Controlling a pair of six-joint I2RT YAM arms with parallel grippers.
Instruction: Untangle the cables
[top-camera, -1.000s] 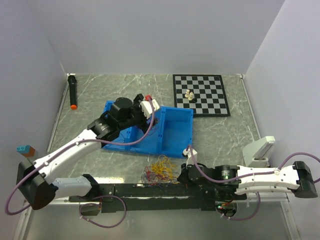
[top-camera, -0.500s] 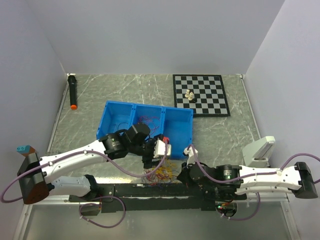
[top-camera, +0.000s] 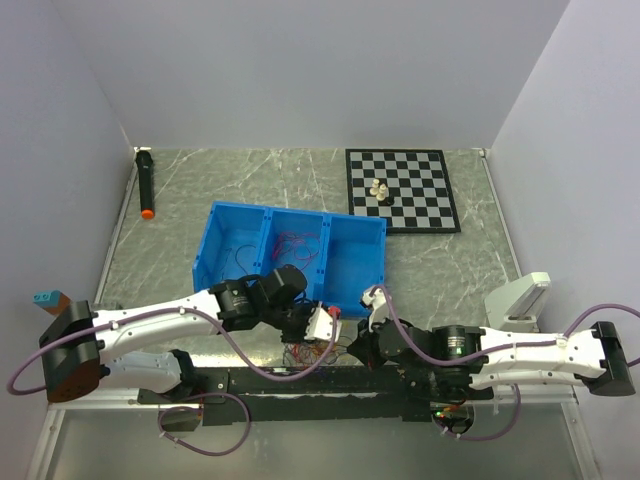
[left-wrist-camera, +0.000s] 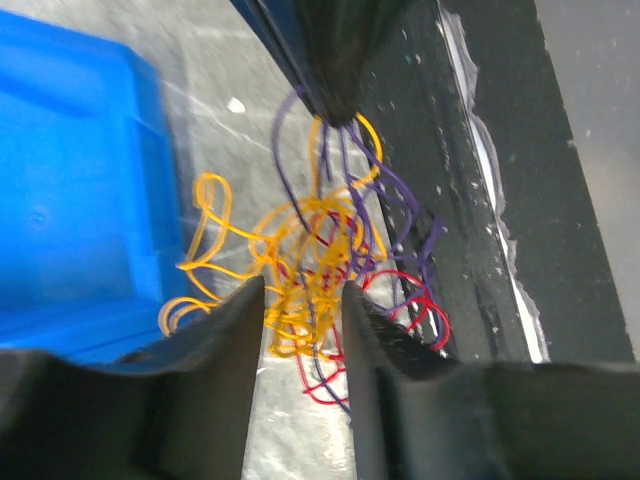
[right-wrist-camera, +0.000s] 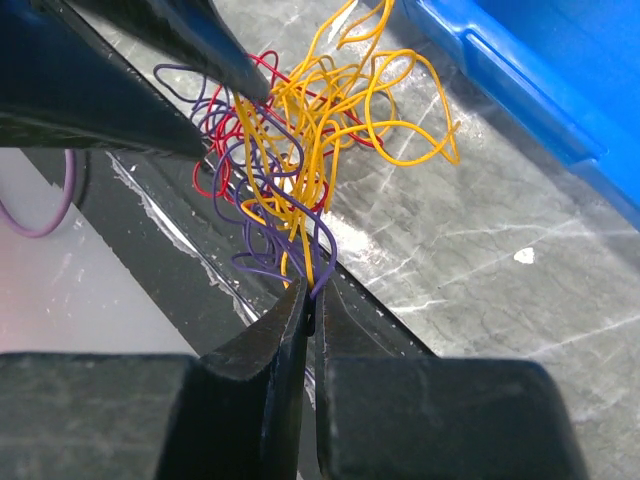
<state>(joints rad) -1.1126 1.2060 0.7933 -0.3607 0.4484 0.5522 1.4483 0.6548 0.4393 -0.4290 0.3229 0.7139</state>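
Top external: blue bin (top-camera: 360, 265) just behind cables (top-camera: 305, 352), chessboard (top-camera: 420, 195) farther back R.

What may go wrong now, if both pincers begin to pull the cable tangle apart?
The right pincer pinches purple and yellow strands of the cables together, so a pull may tighten the knot. The left pincer straddles several yellow loops, not one. The tangle lies by the black rail; strands may snag there.

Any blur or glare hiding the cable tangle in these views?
Top external: evenly lit and sharp, but the left arm overlaps the cables. Left wrist: cables sharp, blue bin soft. Right wrist: cables sharp, glints along the table edge.
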